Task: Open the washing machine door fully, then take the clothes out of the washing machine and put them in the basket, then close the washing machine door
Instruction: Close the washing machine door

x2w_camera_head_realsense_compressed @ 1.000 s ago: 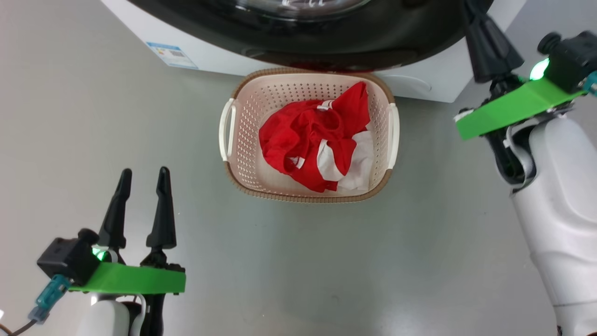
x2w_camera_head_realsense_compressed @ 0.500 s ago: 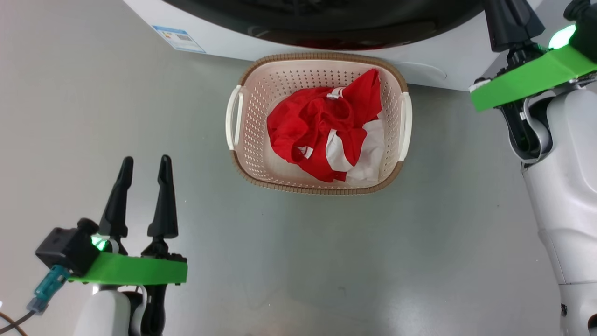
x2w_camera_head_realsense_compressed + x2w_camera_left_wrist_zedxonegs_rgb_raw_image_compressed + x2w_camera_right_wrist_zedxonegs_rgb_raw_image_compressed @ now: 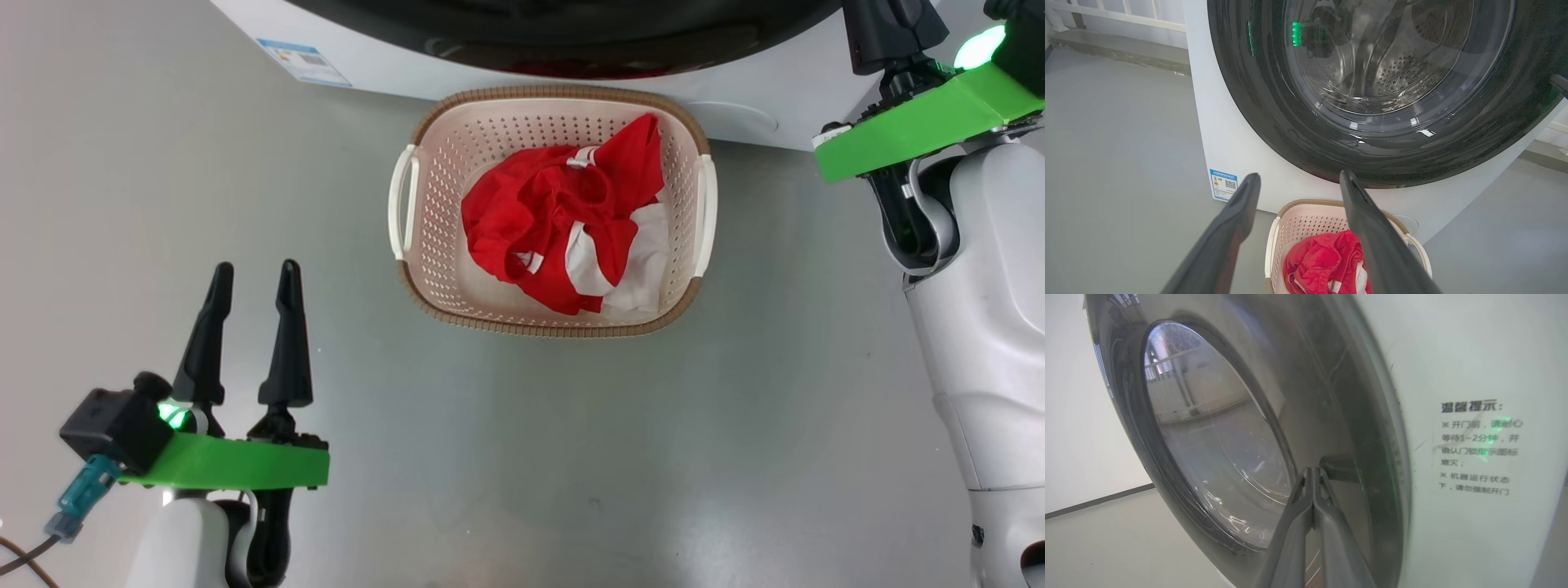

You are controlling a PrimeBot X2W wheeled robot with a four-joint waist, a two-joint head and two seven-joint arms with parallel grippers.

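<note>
Head view, from my left: my left gripper [image 3: 255,265] hangs over the grey floor [image 3: 571,457] near its lower left corner, its fingers spread wide with nothing between them. In the left wrist view that same released claw [image 3: 1299,175] points at the washing machine [image 3: 1208,122], whose blue label [image 3: 304,63] sits low on the white front. Just right of the label, the basket [image 3: 563,330] stands on the floor close against the foot of the machine. The clothes [image 3: 555,220] lie bunched inside it, red on top with white cloth toward the right wall. Above the basket the washing machine door [image 3: 571,33] lies against the machine's front, as far as I can tell. At far right, my right gripper [image 3: 1311,470] is clenched on nothing, its tips at the door's black rim. I cannot tell whether they touch it. A printed sticker [image 3: 1478,449] sits on the white panel beside it.
</note>
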